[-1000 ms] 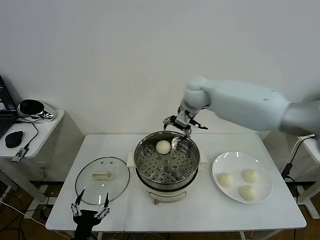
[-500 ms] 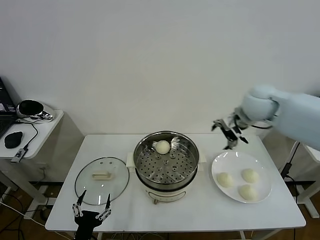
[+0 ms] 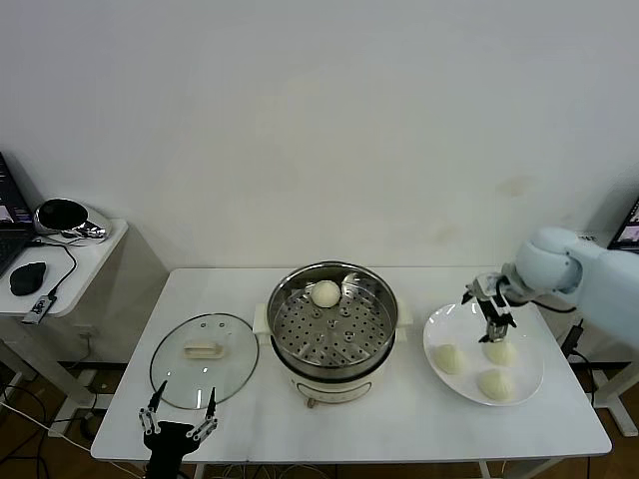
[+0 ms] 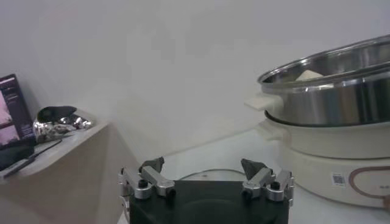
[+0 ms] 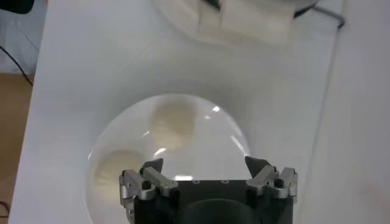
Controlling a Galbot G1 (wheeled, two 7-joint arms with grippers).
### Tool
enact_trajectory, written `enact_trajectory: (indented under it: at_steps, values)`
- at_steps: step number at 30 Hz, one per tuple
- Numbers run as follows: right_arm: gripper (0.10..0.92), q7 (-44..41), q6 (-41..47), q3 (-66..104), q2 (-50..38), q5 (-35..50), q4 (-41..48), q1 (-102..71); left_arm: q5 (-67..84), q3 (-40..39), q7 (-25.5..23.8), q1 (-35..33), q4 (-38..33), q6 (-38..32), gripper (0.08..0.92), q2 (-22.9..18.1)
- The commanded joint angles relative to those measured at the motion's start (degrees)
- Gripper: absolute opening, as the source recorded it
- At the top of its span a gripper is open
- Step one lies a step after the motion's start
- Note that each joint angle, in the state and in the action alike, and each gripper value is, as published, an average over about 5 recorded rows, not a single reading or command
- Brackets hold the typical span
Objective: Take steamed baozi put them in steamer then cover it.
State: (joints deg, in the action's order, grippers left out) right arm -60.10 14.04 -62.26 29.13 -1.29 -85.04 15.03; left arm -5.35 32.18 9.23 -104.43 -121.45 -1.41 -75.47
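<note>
- Right tool (image 3: 490, 305), prongs spread and empty, hangs over the plate (image 3: 437, 327) near the bench's right edge; three steamed baozi (image 3: 500, 351) lie close together there, so a descent could nudge a neighbouring bun.
- One bun (image 3: 325, 292) sits in the steamer (image 3: 333, 324), mid-bench.
- Cover (image 3: 205, 357) lies at the left; left tool (image 3: 180, 419), spread, idles at the front-left corner.
- The right wrist view shows only two buns.
</note>
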Motion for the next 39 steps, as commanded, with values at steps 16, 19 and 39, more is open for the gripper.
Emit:
enact_trajectory:
  at_steps: [16, 19, 39]
  values:
    - [0.823, 0.9, -5.4, 11.9, 10.9, -4.3, 13.7, -17.4, 0.0, 0.9, 0.0, -0.2, 0.7, -0.1, 0.823, -0.3]
    - [0.823, 0.9, -4.9, 11.9, 11.4, -4.3, 14.0, -17.5, 0.0, 1.0, 0.0, -0.2, 0.7, -0.1, 0.823, -0.3]
    - [0.567, -0.5, -2.4, 10.9, 9.4, -4.3, 12.0, -14.7, -0.1, 0.6, 0.0, -0.2, 0.6, -0.2, 0.823, -0.6]
